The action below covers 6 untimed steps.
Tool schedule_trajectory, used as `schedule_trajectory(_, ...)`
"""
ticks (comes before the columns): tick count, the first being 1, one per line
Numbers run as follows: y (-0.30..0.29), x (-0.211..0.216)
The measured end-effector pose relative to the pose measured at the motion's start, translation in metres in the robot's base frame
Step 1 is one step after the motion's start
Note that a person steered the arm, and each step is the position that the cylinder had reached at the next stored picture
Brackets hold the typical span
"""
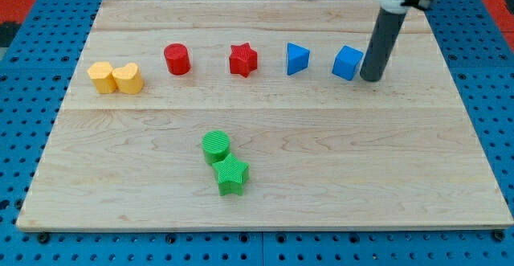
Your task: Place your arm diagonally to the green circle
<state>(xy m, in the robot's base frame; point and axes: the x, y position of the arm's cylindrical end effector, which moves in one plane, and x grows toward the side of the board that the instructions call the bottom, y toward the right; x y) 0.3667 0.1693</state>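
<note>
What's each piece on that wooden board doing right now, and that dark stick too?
My tip: down on the board, beside the blue cube.
Green circle: upright, touching the green star.
Yellow blocks: touching each other.
Red cylinder, red star, blue triangle: standing apart.

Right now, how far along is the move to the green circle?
Done: nothing visible. In hand: my tip sits at the view's upper right, beside the right-hand blue block. Left: the whole run down-left to a spot diagonal to the green circle, which touches the green star.

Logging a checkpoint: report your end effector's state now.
No gripper, only a rod: my tip holds nothing, just right of the blue cube, far from the green circle.
</note>
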Motion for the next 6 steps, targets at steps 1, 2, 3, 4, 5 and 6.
schedule_trajectory(1,-0.020,-0.005)
schedule_trajectory(2,-0.020,0.042)
schedule_trajectory(3,-0.078,0.064)
schedule_trajectory(4,-0.164,0.089)
schedule_trajectory(5,-0.256,0.091)
schedule_trajectory(6,-0.369,0.073)
